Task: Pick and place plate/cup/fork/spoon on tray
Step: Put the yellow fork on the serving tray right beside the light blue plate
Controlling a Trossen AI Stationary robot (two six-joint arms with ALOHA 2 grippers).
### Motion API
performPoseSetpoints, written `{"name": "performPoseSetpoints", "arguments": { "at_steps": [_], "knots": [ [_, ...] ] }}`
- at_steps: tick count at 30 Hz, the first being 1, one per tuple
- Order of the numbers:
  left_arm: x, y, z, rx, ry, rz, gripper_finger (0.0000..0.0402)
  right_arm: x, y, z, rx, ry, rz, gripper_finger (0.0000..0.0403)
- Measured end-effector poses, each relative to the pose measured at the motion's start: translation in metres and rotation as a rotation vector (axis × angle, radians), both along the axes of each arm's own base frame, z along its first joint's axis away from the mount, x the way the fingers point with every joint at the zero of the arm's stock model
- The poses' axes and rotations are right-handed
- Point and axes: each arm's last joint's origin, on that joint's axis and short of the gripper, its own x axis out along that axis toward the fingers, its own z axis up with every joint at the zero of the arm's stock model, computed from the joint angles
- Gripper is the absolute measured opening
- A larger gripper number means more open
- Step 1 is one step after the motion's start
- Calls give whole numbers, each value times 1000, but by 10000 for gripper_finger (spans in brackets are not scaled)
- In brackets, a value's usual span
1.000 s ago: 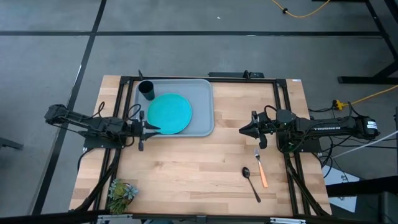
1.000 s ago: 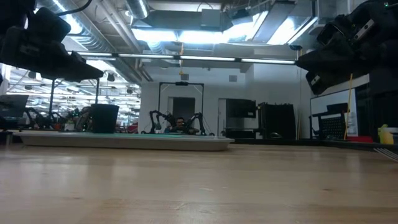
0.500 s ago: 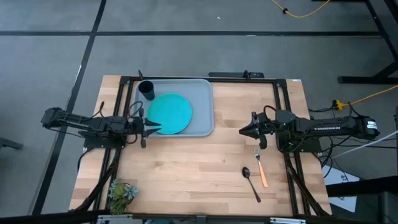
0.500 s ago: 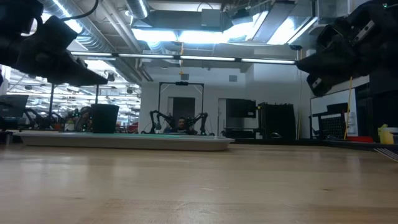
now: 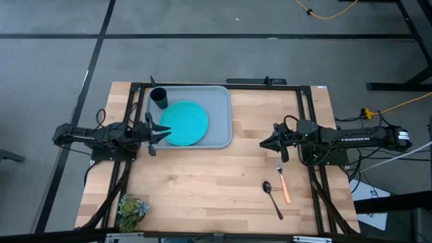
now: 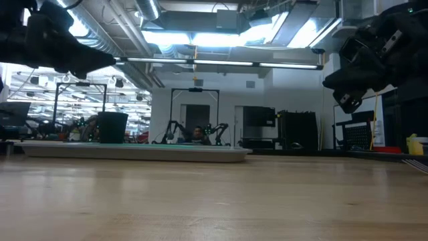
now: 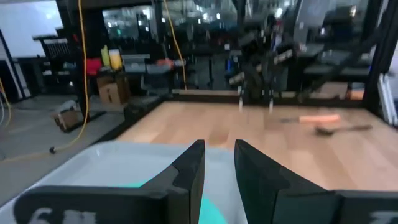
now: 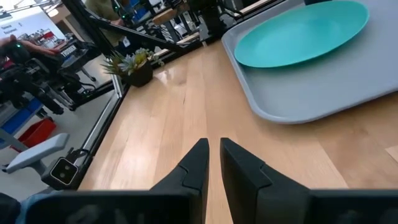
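plate [image 5: 183,123], round flat teal, lies on grey tray [image 5: 219,111]; both end effectors hover empty, fingers narrowly parted.

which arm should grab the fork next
Right. The fork lies on the table just below the right gripper, beside the spoon. The left gripper sits across the table at the tray.
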Motion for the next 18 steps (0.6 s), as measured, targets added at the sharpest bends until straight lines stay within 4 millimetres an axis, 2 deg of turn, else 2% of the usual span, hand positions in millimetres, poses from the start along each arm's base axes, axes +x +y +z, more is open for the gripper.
{"name": "performPoseSetpoints", "arguments": {
  "at_steps": [18],
  "knots": [
    [0, 0, 0, -1, -1, 3, 80, 0, 0, 0, -27, -4, 6, 46]
  ]
}}
